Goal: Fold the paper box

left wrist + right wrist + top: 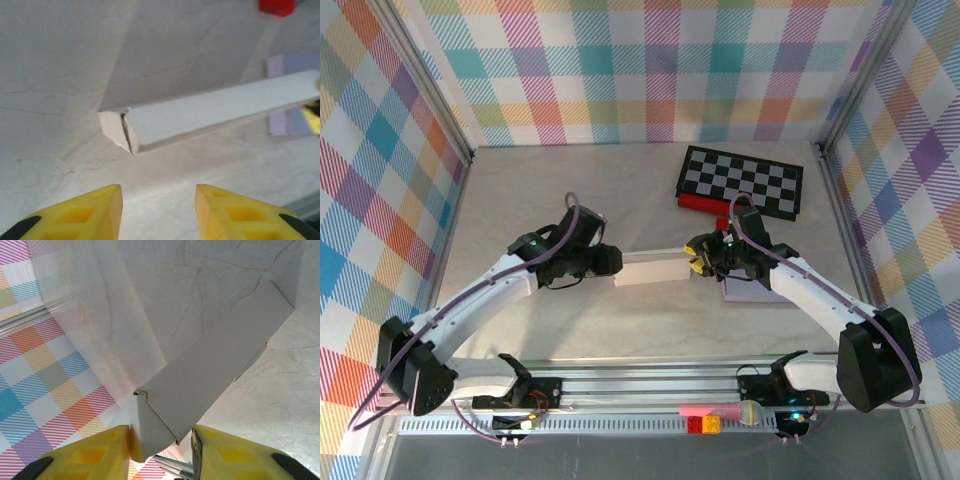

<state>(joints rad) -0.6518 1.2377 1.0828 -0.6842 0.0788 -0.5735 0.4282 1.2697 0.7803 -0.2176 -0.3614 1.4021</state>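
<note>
The paper box (651,268) is a long, narrow white piece held up above the middle of the table between my two grippers. My right gripper (697,262) is shut on its right end; in the right wrist view the yellow fingers (95,455) pinch the folded end flap of the box (210,375). My left gripper (613,262) stands open just off the box's left end. In the left wrist view the gripper (157,192) has nothing between its fingers, and the box (210,112) lies a little ahead with its loose end flap (114,131) facing me.
A folded checkerboard (742,180) lies at the back right with a red block (705,202) against its near edge. A lavender sheet (752,290) rests under my right arm. Small pink, red and yellow items (705,416) sit on the front rail. Plaid walls enclose the table.
</note>
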